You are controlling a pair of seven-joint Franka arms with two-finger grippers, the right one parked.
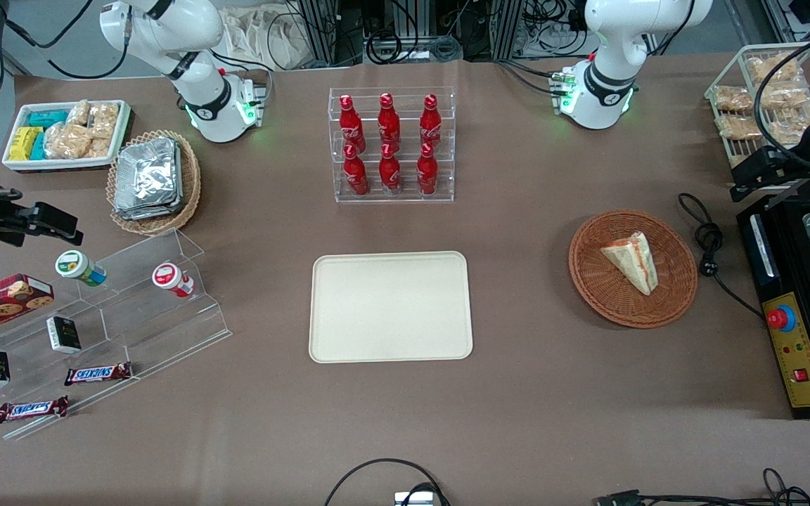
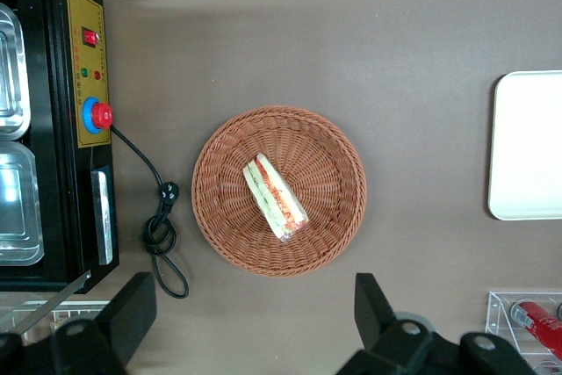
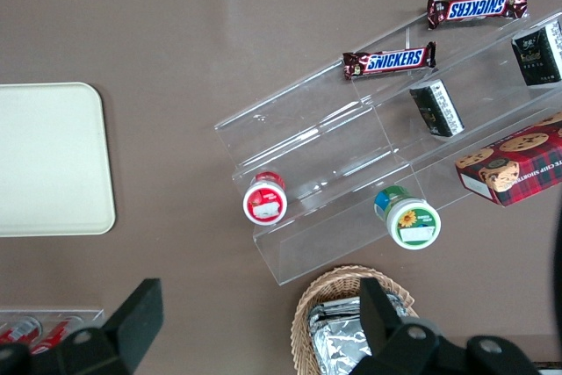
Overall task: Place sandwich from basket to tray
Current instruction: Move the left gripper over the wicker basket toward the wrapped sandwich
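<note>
The sandwich [image 1: 633, 261] [image 2: 275, 198], a pale wedge with red and green layers, lies in the round reddish-brown basket [image 1: 598, 292] [image 2: 338, 160]. The cream tray [image 1: 391, 307] [image 2: 531, 147] [image 3: 48, 160] sits bare at the table's middle, beside the basket toward the parked arm's end. My gripper [image 1: 756, 176] [image 2: 253, 305] hangs high over the table, off to the side of the basket toward the working arm's end, above the black machine's edge. Its black fingers [image 2: 132, 305] stand wide open with nothing between them, well apart from the sandwich.
A black machine with a red button [image 1: 795, 337] [image 2: 92, 116] and its coiled cable [image 1: 707, 242] lie close beside the basket. A clear rack of red bottles [image 1: 391, 144] stands farther from the front camera than the tray. A wire rack of bagged snacks [image 1: 763, 91] is near the gripper.
</note>
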